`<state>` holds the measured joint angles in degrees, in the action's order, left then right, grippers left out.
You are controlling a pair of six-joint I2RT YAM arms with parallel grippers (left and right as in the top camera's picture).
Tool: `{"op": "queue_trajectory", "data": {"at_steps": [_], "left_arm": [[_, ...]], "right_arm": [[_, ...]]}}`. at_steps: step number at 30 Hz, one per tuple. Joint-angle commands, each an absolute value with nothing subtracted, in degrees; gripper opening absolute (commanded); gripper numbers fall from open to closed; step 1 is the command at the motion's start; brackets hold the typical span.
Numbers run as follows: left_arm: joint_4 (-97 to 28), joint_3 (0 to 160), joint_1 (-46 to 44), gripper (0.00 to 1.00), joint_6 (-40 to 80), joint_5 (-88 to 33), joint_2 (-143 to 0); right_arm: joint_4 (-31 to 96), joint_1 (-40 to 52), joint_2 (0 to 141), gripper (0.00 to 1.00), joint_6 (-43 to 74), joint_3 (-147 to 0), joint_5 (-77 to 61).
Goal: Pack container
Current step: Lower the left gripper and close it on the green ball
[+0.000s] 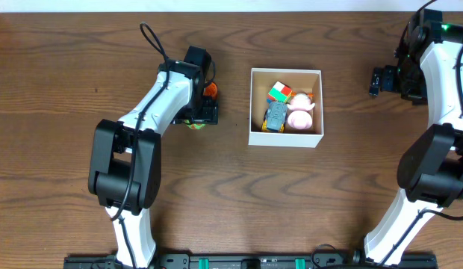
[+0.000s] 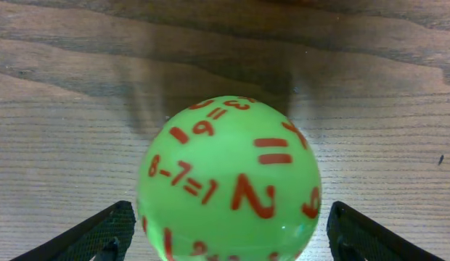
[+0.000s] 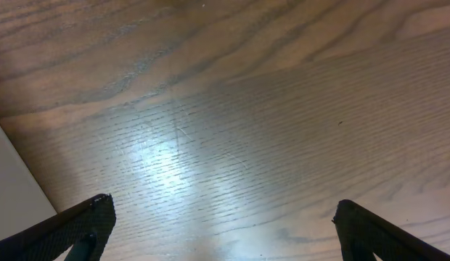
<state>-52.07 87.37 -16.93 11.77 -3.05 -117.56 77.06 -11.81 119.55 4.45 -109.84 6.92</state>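
The container (image 1: 284, 139), a square white-walled box, stands at the table's middle and holds a colour cube (image 1: 279, 93), a grey toy car (image 1: 275, 116) and a pink-and-white toy (image 1: 299, 113). A green ball with red sums (image 2: 232, 174) lies on the table left of it and shows only as a sliver in the overhead view (image 1: 196, 124). My left gripper (image 1: 199, 113) is low over the ball; in the left wrist view its fingers (image 2: 232, 225) are open on either side, apart from it. My right gripper (image 1: 375, 81) is open and empty (image 3: 225, 217), right of the container.
An orange object (image 1: 210, 90) shows beside the left gripper, partly hidden by it. A white surface (image 3: 11, 196) sits at the left edge of the right wrist view. Brown wood table all round.
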Motion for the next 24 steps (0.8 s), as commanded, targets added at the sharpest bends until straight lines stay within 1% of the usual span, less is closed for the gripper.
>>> {"op": "queue_trajectory", "data": {"at_steps": [1,17,21,24], "left_arm": [[-52.3,88.0,-16.7,0.86,11.2,-3.5,-117.8],[-49.9,85.6,-16.7,0.85,11.2,-3.4,-117.8],[-49.4,85.6,-16.7,0.64,11.2,-3.4,-117.8],[-49.1,85.6,-16.7,0.52,11.2,-3.4,-117.8]], "right_arm": [[77.1,-12.0,119.2,0.99,3.8,-109.7,6.9],[77.1,-12.0,119.2,0.99,3.8,-109.7,6.9],[77.1,-12.0,119.2,0.99,3.8,-109.7,6.9],[77.1,-12.0,119.2,0.99,3.8,-109.7,6.9]]}}
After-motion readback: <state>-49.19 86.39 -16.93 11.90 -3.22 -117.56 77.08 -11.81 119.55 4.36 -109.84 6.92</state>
